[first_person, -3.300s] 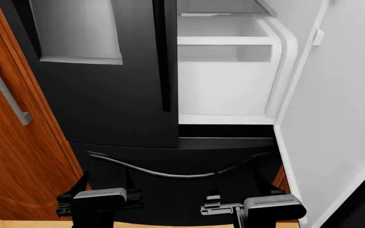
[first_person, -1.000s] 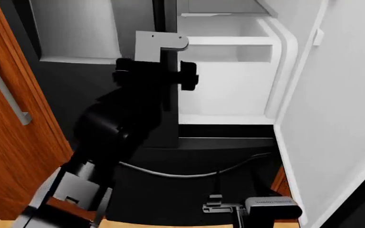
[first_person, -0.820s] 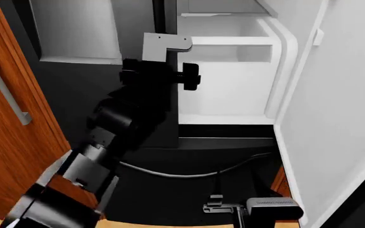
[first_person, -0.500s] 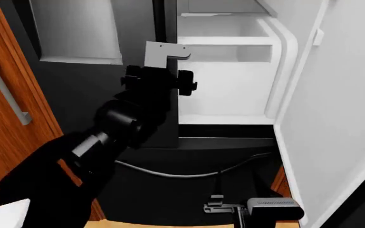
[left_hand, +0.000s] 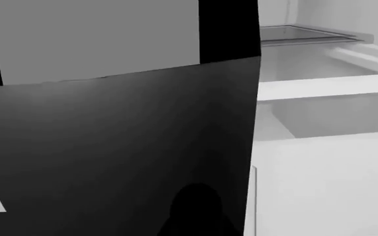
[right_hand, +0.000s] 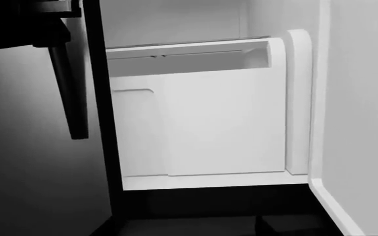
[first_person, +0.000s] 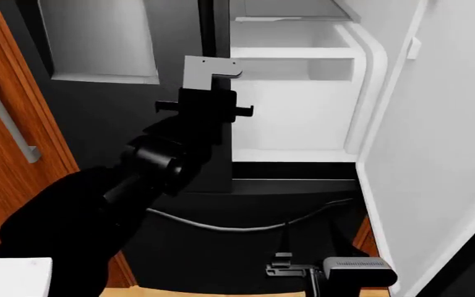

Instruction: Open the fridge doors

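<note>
The left fridge door [first_person: 138, 136] is closed: glossy black, with a grey dispenser panel [first_person: 97, 37] and a vertical black bar handle [first_person: 216, 37]. My left gripper [first_person: 213, 102] is raised against that handle, near its lower half. Black on black hides its fingers, so I cannot tell whether they are closed on the bar. The right wrist view shows the same handle [right_hand: 67, 93] hanging below my left arm [right_hand: 18, 24]. The right fridge door [first_person: 444, 161] stands swung open, its white lining facing me. My right gripper [first_person: 291, 270] rests low, in front of the drawer.
The white fridge interior [first_person: 295, 105] with a door bin [right_hand: 222, 128] is exposed. Below it is a black drawer front with a curved silver handle [first_person: 221, 226]. A reddish wooden cabinet door with a grey handle [first_person: 7, 114] stands at the left.
My left arm rose from its rest at the bottom up to the left door's handle, and its wrist turned in the last second. The right arm and both doors stayed still.
</note>
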You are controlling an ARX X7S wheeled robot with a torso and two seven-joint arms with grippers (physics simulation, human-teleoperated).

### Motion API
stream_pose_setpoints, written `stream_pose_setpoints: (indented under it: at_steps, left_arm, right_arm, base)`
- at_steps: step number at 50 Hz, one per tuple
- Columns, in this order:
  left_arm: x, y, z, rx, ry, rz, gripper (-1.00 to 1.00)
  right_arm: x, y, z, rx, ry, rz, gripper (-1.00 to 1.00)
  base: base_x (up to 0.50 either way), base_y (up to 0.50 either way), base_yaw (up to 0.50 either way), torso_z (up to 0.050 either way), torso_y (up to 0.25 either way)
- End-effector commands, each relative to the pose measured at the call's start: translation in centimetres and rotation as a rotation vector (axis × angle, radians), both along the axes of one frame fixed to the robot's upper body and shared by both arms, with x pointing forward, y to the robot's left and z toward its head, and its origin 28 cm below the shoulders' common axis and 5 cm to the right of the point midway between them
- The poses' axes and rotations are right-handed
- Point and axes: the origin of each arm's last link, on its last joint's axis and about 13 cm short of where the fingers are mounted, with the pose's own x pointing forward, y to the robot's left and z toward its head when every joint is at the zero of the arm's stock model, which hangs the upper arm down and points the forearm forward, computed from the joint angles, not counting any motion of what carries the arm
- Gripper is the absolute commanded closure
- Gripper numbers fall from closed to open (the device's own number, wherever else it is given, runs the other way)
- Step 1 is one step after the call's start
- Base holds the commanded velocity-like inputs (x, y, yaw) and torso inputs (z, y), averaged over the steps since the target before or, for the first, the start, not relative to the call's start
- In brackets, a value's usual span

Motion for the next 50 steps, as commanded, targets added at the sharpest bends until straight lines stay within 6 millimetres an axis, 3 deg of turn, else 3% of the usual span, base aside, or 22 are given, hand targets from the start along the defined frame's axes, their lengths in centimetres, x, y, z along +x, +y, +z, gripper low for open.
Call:
stream_pose_setpoints:
  at_steps: [1, 11, 20, 31, 50]
  left_arm:
    - [0.8, 1.1, 1.7, 0.046, -0.098, 0.066, 1.0]
    - [-3.0, 3.5, 2.6, 0.04, -0.146, 0.009, 1.0]
    - [-5.2, 5.1, 2.4, 0.044, -0.17, -0.015, 1.0]
    - [-6.7, 7.2, 2.7, 0.055, -0.201, -0.024, 1.0]
    - [-7.3, 12.1, 2.1, 0.081, -0.2, 0.047, 1.0]
  right_arm:
    - [0.0, -0.1, 0.0, 0.007, -0.001, -0.005, -1.0]
    - [0.1, 0.1, -0.1, -0.022, -0.009, -0.008, -1.0]
    - [0.2, 0.2, -0.1, -0.039, -0.012, -0.01, -1.0]
    - [0.3, 0.3, -0.1, -0.05, -0.011, -0.01, -1.0]
    - [0.3, 0.3, -0.1, -0.08, -0.007, -0.016, -1.0]
  base:
    - [0.0, 0.0, 0.0, 0.0, 0.01]
    - [0.0, 0.0, 0.0, 0.0, 0.003]
    - [0.0, 0.0, 0.0, 0.0, 0.003]
    - [0.0, 0.0, 0.0, 0.0, 0.003]
    - [0.0, 0.0, 0.0, 0.0, 0.003]
